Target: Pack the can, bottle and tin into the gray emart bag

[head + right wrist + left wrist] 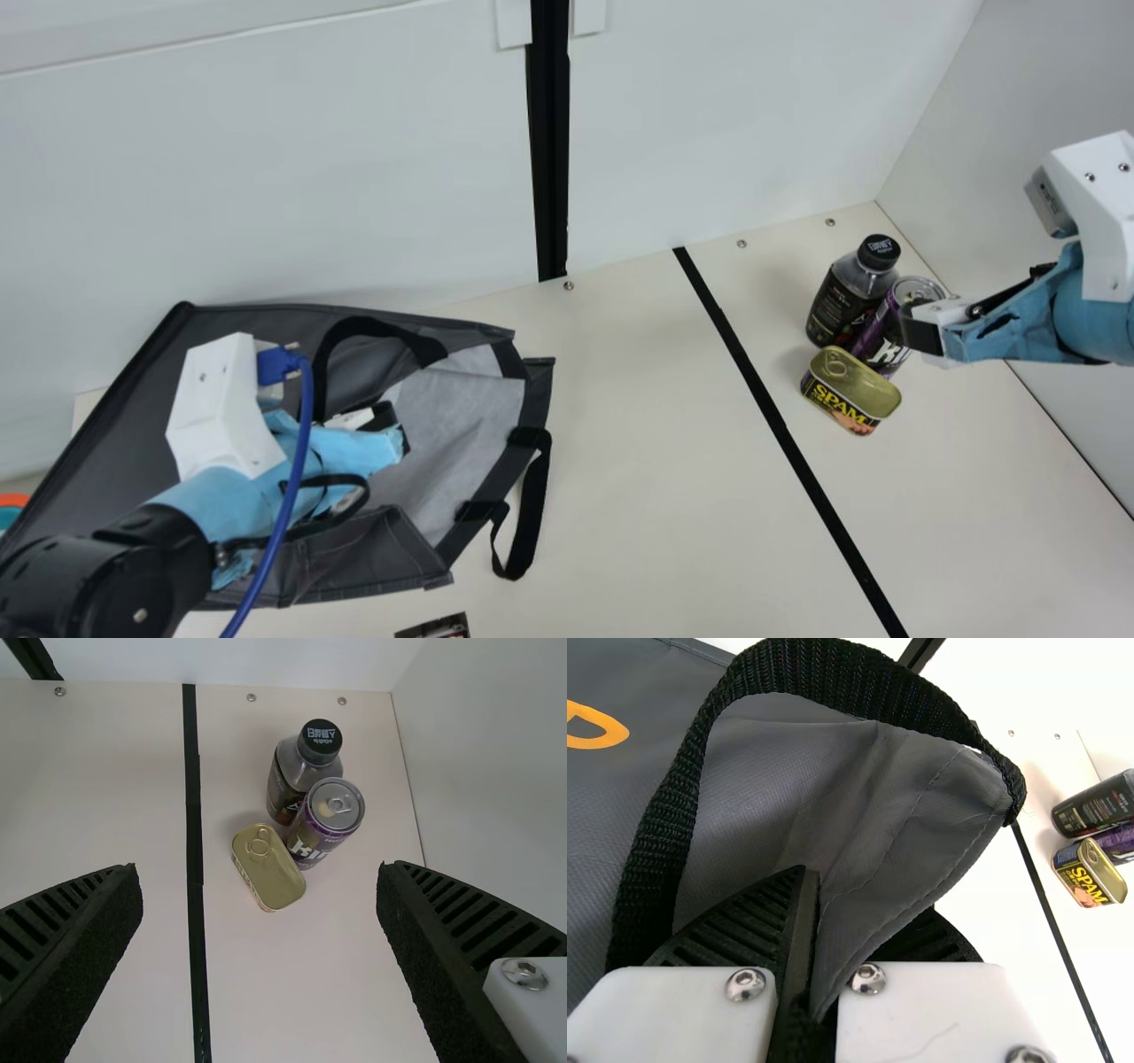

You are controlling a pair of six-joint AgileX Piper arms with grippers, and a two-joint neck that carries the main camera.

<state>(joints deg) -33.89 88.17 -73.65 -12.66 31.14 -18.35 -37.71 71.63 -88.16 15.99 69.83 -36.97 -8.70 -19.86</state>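
Note:
In the main view the gray bag (124, 416) lies on its side at the left, its mouth facing right. My left gripper (397, 429) is at that mouth. The left wrist view has the bag's cloth (877, 833) pinched between the fingers of my left gripper (811, 943). On the right stand the bottle (840, 306), the purple can (877, 335) and the yellow-blue tin (850, 390), close together. My right gripper (923, 330) hangs near the can. Seen from the right wrist, my right gripper (259, 870) is open above the bottle (301, 771), can (323, 828) and tin (268, 870).
A black strip (780, 425) crosses the table between the bag and the items. One strap (530, 523) trails from the bag's mouth. A small dark item (434, 627) lies at the near edge. White walls (709, 115) close off the back and right.

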